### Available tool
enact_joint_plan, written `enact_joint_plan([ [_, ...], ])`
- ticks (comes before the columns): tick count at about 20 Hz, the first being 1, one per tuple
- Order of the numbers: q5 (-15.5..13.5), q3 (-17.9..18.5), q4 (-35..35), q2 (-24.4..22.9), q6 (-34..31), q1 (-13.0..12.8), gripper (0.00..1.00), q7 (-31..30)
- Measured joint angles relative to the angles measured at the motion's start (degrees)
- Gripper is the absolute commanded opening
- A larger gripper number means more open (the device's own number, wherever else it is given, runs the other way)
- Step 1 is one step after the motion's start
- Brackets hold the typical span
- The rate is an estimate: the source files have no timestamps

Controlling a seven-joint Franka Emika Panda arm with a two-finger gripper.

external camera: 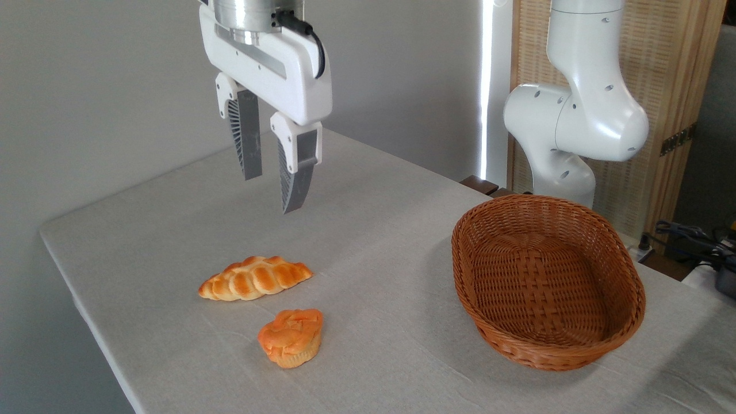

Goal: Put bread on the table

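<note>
Camera view: muffin-shaped bun (291, 337), knobbly orange top, ridged pale base, upright, top facing up, on grey-beige cloth table (374, 241) near front-left edge. Braided loaf (255, 278) just behind (apart). Empty wicker basket (546, 279) right. Gripper (271, 192) aloft, fingers apart, nothing held.

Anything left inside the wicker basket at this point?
Nothing shows inside the wicker basket: its woven floor and far wall are bare. The near wall hides a strip of floor just behind it. The muffin-shaped bun and braided loaf lie on the table.
</note>
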Motion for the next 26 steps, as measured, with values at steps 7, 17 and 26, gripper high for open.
enact_joint_plan([
  [7, 0.1, 0.6, 4.3, 3.2, -3.5, 0.2, 1.0, -1.3],
  [17, 7.8, 0.4, 4.4, 3.6, -3.5, -3.9, 1.0, -1.8],
  [26, 8.1, 0.5, 4.3, 3.9, -3.5, -4.0, 1.0, -4.1],
])
